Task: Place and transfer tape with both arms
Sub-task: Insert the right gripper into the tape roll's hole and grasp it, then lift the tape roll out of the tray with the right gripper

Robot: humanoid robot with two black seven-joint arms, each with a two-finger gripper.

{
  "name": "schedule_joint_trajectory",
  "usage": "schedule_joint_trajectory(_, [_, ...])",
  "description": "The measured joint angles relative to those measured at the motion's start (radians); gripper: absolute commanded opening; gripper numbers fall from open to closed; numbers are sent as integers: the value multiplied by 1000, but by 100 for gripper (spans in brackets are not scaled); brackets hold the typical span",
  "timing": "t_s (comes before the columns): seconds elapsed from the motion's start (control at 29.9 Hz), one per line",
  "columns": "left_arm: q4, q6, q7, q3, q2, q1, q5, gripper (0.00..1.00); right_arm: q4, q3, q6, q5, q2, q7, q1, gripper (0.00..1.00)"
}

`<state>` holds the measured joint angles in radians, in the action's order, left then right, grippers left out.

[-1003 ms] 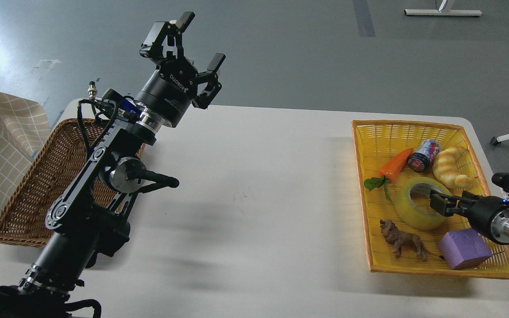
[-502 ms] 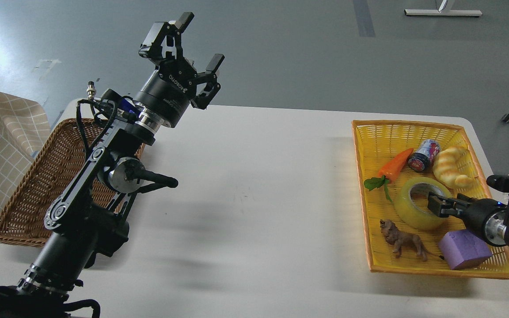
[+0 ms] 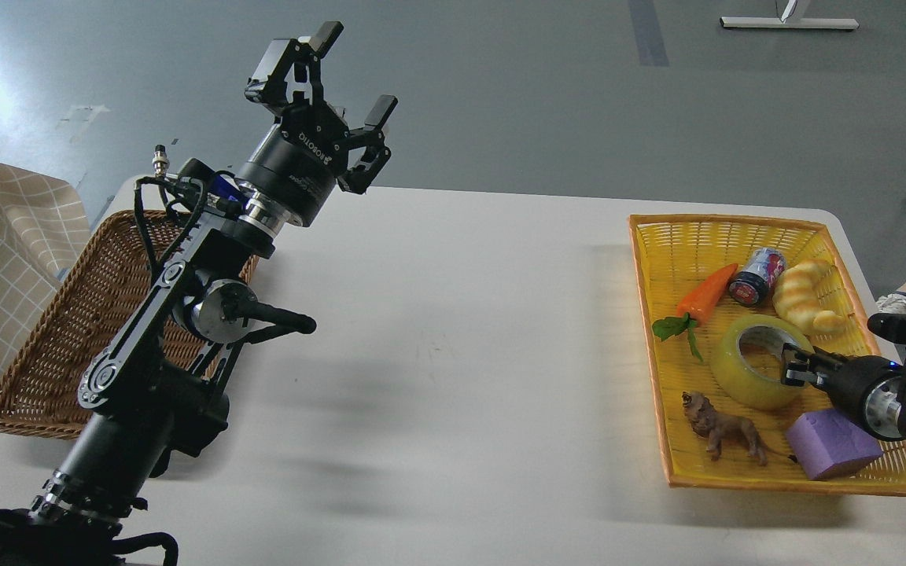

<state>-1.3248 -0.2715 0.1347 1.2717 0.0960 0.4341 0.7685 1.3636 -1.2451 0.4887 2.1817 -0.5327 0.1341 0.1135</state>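
Note:
The tape [image 3: 736, 369], a translucent yellow roll with a grey-white core, lies in the yellow basket [image 3: 724, 234] at the right. My right gripper [image 3: 793, 368] comes in from the right edge, and its fingers are closed on the roll's right rim. My left gripper [image 3: 359, 69] is held high above the table's far left. Its fingers are spread wide open and hold nothing.
The yellow basket also holds a carrot [image 3: 706, 292], a small can [image 3: 756, 277], a golden bread roll [image 3: 803, 297], a toy lion [image 3: 720, 428] and a purple block [image 3: 830, 444]. A brown wicker basket [image 3: 68, 314] stands at the left under my left arm. A person's leg and shoe [image 3: 905, 300] are at the right edge.
My right gripper has narrowed onto the tape's right rim, and the roll has shifted slightly to the right in the basket. The left arm has barely moved.

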Motion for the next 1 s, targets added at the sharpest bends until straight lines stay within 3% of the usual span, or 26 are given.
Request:
schedule_joint_trajectory(0.7, [1, 0, 0, 5, 13, -8, -2, 98, 109, -19, 0, -16, -13, 0, 15, 0])
schedule_joint_trajectory(1.0, [1, 0, 0, 2, 14, -8, -2, 98, 135, -20, 0, -16, -23, 9, 190, 0])
